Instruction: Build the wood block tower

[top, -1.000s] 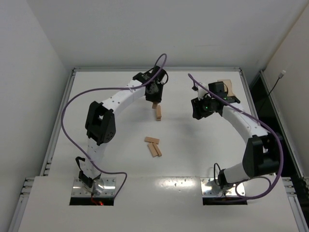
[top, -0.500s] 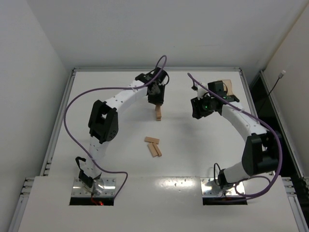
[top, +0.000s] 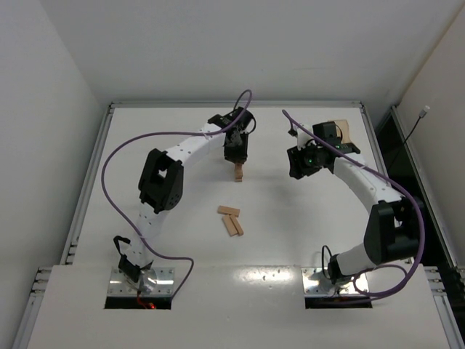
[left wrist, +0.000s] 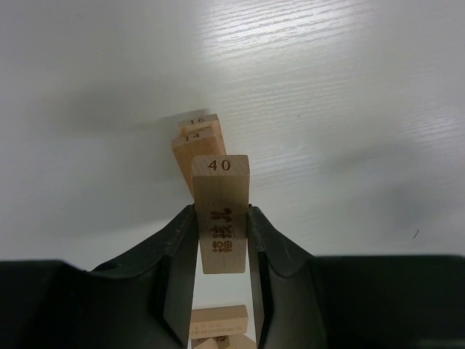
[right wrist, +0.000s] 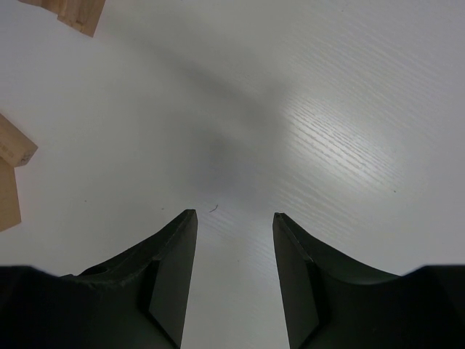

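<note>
**woodfan:** what's the left tool (top: 236, 155) doing?

**yam_watcher:** Its jaws are clamped on a block stamped 40 (left wrist: 220, 190). The fingers (left wrist: 180, 251) press on its two long sides, and the stamped end pokes out past the tips. It's hanging right over the tower (top: 237, 173). I can't tell from either view whether the held block is touching the stack or just above it.

**woodfan:** and the tower itself?

**yam_watcher:** It's tiny, light tan, and sits a bit toward 12 o'clock from the middle of the tabletop (top: 145, 131). From the wrist cam you can see two block ends stamped 14 and 16, one tight against the other, just beyond the held block.

**woodfan:** the other arm?

**yam_watcher:** The right tool (right wrist: 234, 217) is over at 3 o'clock from the tower, well apart from it. Its jaws are spread with nothing between them, only bare tabletop underneath.

**woodfan:** anything in the way?

**yam_watcher:** There are a few loose blocks (top: 230, 219) lying flat and bunched together at 6 o'clock from the tower. An orange-tan tray (top: 341, 131) is half hidden behind the right arm at roughly 2 o'clock. Neither is near the stack.
</note>
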`<state>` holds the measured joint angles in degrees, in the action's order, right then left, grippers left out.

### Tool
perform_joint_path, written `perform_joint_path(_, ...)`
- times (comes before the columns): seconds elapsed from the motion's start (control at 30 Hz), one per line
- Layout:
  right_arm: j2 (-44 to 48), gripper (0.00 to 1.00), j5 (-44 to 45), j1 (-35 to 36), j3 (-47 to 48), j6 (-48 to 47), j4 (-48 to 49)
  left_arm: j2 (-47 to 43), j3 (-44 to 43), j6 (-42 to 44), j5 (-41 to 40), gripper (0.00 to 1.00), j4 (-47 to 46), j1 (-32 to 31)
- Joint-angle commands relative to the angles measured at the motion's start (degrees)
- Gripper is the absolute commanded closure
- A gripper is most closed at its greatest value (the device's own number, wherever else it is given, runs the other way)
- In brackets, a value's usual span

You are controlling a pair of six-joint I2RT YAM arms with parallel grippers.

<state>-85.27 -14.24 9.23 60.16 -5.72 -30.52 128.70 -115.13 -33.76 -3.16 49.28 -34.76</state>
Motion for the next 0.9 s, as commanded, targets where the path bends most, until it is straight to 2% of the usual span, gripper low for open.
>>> perform_joint_path(0.0, -0.59, 0.57, -1.49, 0.35, 1.36, 0.79, 0.99, 0.40, -1.50, -1.40, 0.17, 1.00, -0.94, 0.05)
perform_joint_path(0.87, -1.65, 0.57, -2.02, 0.35, 1.89, 1.32, 0.99, 0.93, 0.26, -1.93, -0.45, 1.00, -1.99, 0.05)
